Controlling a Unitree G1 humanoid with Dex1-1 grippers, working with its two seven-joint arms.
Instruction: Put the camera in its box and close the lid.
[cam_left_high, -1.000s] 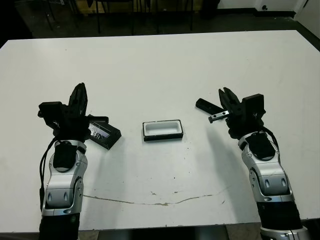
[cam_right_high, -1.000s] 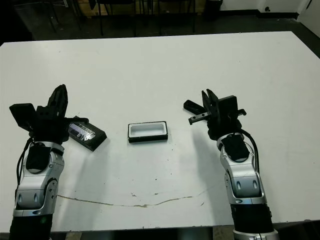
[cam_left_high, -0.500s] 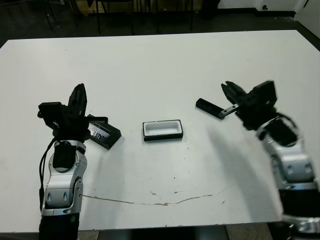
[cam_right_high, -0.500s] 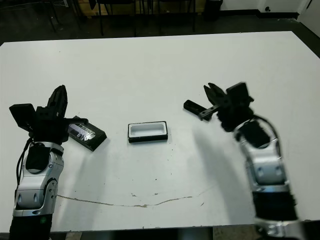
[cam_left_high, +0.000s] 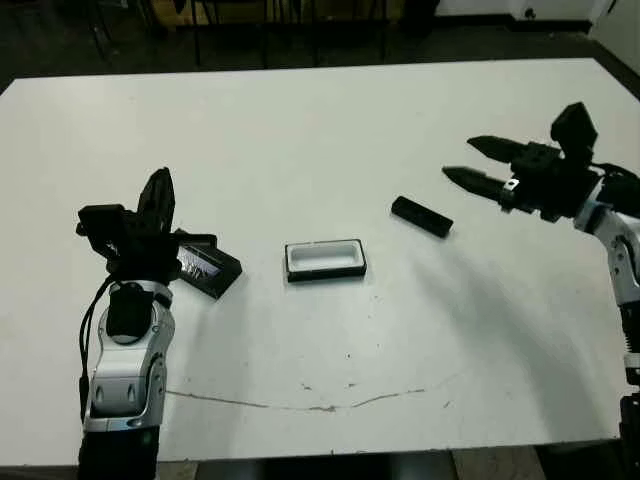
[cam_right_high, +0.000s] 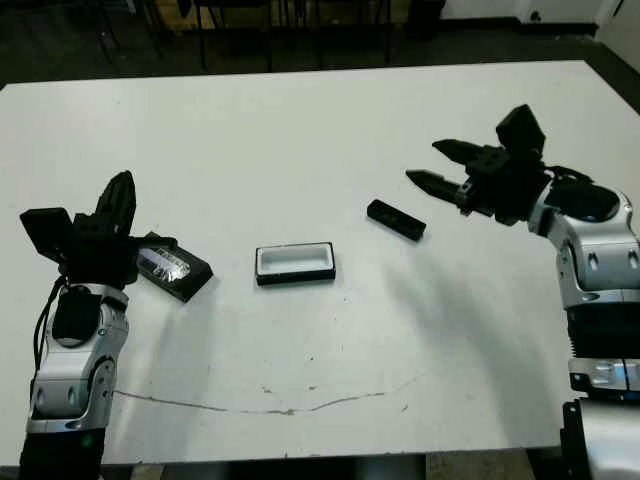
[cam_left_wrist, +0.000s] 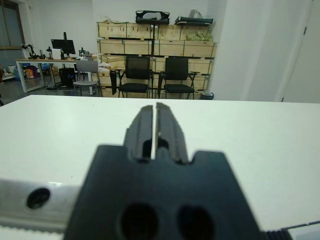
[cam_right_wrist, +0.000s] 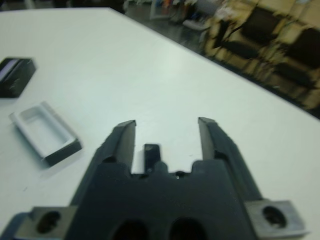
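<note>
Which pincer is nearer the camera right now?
Right. The right pincer hangs open just beyond the camera; the left pincer sits far across the table, past the box.

— Where do the two head views look from?
— High above the flat white table (cam_left_high: 330, 130), facing forward and down — both share the whole top.
— And the wrists?
— Low, close; the right shares the small white-lined black tray (cam_right_wrist: 44, 131).
</note>
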